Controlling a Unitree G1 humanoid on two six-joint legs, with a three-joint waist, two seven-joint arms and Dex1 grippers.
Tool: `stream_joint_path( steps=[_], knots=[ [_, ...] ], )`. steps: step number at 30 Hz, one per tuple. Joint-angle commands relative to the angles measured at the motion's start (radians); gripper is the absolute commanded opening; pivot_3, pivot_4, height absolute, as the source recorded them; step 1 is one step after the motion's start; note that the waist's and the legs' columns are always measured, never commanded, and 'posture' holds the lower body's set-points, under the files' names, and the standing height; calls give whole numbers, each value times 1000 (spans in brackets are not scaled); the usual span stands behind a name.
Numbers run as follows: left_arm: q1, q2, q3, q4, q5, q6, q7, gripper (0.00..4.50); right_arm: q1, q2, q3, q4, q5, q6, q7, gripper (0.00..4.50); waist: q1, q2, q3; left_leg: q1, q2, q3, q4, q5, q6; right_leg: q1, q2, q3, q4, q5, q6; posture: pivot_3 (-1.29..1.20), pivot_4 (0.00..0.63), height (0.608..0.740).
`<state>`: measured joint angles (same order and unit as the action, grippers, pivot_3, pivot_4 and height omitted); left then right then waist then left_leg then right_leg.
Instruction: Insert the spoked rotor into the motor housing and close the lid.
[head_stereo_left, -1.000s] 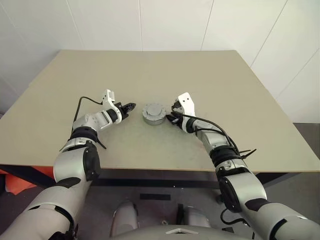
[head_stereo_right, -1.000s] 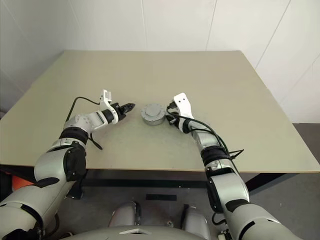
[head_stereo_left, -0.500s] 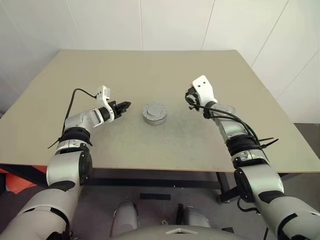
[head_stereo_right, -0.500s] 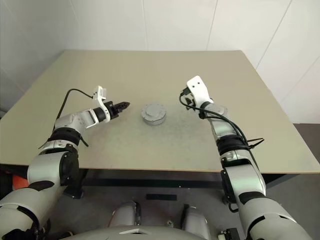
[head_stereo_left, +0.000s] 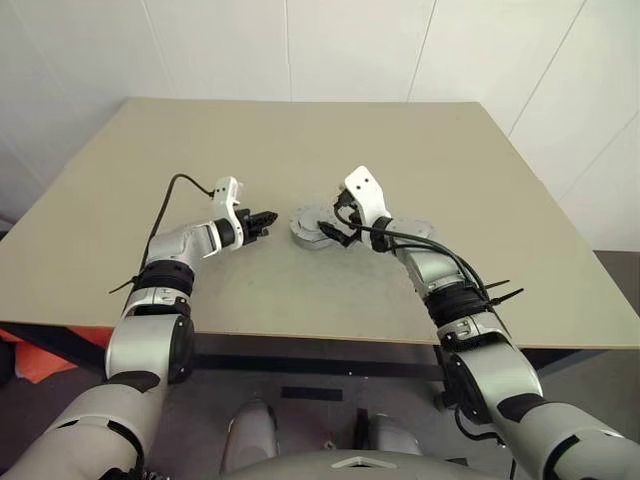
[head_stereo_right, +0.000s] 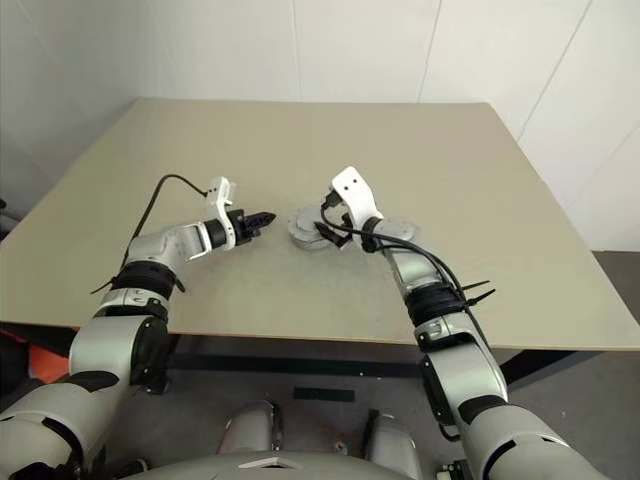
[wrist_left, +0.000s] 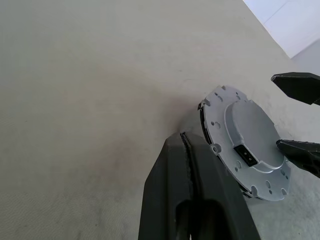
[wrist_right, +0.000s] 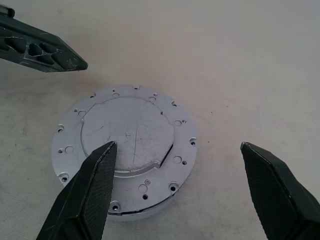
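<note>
One assembled unit is sitting on the table (head_stereo_left: 480, 180) between the two arms: the lid (wrist_right: 127, 132) is lying flat on top of the motor housing (wrist_right: 150, 210), and the spoked rotor is presumably sitting inside, hidden. The right gripper (wrist_right: 175, 195) is hovering just above it with its fingers spread wide, holding nothing, while the left gripper (wrist_left: 186, 150) is waiting beside the rim, its fingers pressed together. Being solid machined metal, the housing is probably heavy for its size, rigid and somewhat slick; gripping across the low side wall looks safer than pinching the thin lid flange.
</note>
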<state>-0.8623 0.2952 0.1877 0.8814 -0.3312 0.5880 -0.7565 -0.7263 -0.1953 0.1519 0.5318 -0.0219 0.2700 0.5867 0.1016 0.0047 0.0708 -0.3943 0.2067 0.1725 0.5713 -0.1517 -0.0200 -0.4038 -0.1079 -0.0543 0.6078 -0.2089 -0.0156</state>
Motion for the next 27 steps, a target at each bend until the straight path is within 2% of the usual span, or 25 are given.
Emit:
stream_joint_path(
  steps=[1, 14, 19, 27],
  knots=[
    [-13, 0, 1, -35, -5, -13, 1, 0, -9, 6, 10, -27, -10, -8, -12, 4463, -1, 0, 0, 0, 0, 0, 0, 0, 0, 0, 0, 0, 0, 0, 0, 0, 0, 740],
    [-7, -5, 4, -19, 1, -15, 21, 0, -12, 64, 55, -60, -7, 15, 8, 4463, -4, 0, 0, 2, 0, 0, 0, 0, 0, 1, 0, 0, 1, 0, 0, 0, 0, 740],
    [-7, -5, 4, -16, 1, -16, 28, 0, -23, 106, 53, 9, -3, 6, -7, 4463, -3, 0, 0, 1, 0, 0, 0, 0, 0, 1, 0, 0, 0, 0, 0, 0, 0, 740],
    [13, -12, -2, -68, -10, 10, 20, 0, -47, 108, 24, 99, -2, -31, -44, 4463, -3, 0, 0, 6, 0, 0, 0, 0, -1, 6, 0, 0, 1, 0, 0, 0, 0, 740]
  ],
)
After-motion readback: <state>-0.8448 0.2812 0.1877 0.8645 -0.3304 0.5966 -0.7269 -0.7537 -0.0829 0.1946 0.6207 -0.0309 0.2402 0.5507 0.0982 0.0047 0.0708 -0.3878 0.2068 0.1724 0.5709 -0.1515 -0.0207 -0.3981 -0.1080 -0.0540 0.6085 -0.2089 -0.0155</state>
